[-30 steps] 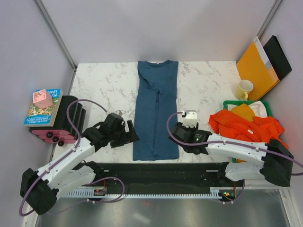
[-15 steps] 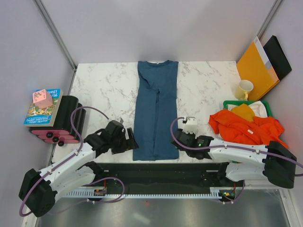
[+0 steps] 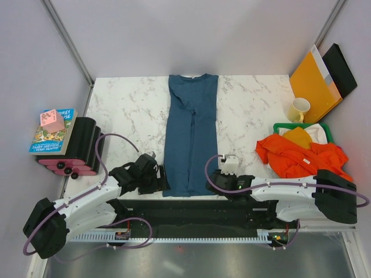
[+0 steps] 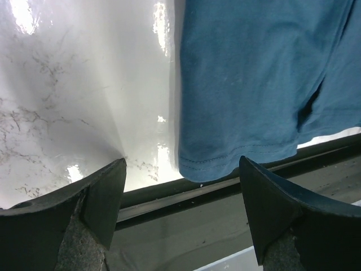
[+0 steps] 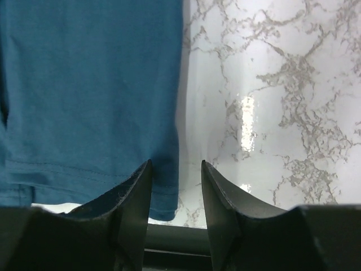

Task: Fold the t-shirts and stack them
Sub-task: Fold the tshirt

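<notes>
Overhead, the teal-blue t-shirt (image 3: 191,133) lay folded into a long narrow strip down the middle of the marble surface (image 3: 127,110), collar at the far edge and hem at the near edge. The left end effector (image 3: 160,176) sat low just beside the hem's left corner, and the right end effector (image 3: 215,179) sat just beside its right corner. Well off to the right, a heap of orange t-shirts (image 3: 301,157) spilled over a green basket (image 3: 323,127), with a yellow mug (image 3: 299,109) just behind it.

Through the left wrist camera, the fingers (image 4: 107,192) stood wide apart and empty, the hem's corner lying flat on the surface in the gap between them, at the near edge.

Through the right wrist camera, the fingers (image 5: 223,197) stood partly apart, gripping nothing. The shirt's side edge ran down into the gap, and its hem corner lay by the left-hand finger, flat on the marble.
</notes>
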Available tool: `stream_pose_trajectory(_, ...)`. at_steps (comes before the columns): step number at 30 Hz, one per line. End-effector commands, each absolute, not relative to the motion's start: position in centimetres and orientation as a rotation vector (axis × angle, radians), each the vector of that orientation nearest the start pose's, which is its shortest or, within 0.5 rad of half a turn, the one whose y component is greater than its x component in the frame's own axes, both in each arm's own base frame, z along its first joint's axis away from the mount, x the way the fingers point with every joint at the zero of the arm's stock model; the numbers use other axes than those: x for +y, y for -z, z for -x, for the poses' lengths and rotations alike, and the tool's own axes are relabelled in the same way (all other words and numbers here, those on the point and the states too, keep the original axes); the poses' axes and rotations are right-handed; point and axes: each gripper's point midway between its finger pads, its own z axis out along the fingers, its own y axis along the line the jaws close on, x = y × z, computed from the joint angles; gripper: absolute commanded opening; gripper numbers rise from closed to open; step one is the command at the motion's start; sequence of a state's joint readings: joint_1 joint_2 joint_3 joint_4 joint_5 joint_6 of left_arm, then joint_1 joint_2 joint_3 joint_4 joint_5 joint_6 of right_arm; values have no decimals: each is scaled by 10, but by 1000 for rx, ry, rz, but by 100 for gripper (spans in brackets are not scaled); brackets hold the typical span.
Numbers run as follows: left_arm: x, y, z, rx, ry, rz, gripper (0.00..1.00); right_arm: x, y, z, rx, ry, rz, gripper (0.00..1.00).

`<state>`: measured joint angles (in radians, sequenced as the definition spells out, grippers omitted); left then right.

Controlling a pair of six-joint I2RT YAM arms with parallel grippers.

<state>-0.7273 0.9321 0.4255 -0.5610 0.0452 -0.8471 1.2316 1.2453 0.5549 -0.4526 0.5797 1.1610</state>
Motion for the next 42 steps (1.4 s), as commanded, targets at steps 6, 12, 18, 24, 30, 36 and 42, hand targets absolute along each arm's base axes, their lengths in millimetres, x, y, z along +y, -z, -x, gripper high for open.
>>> stream_pose_trajectory(6,-169,-29,-135,2725,544,188,87,208,-5,-134,2491,-226,-128,39)
stream_pose_trajectory(12,-172,-29,-136,2725,543,179,86,204,0,-127,2518,-241,-146,25)
stream_pose_trajectory(18,-175,-21,-130,2744,545,184,86,196,4,-118,2541,-248,-160,24)
stream_pose_trajectory(24,-180,-17,-125,2762,551,190,80,194,1,-113,2546,-241,-142,32)
stream_pose_trajectory(30,-180,-13,-116,2780,558,210,51,190,-2,-108,2543,-238,-144,33)
stream_pose_trajectory(36,-178,-9,-110,2791,553,222,39,186,3,-105,2550,-215,-140,29)
stream_pose_trajectory(42,-179,-10,-109,2795,555,220,22,186,4,-105,2550,-216,-136,22)
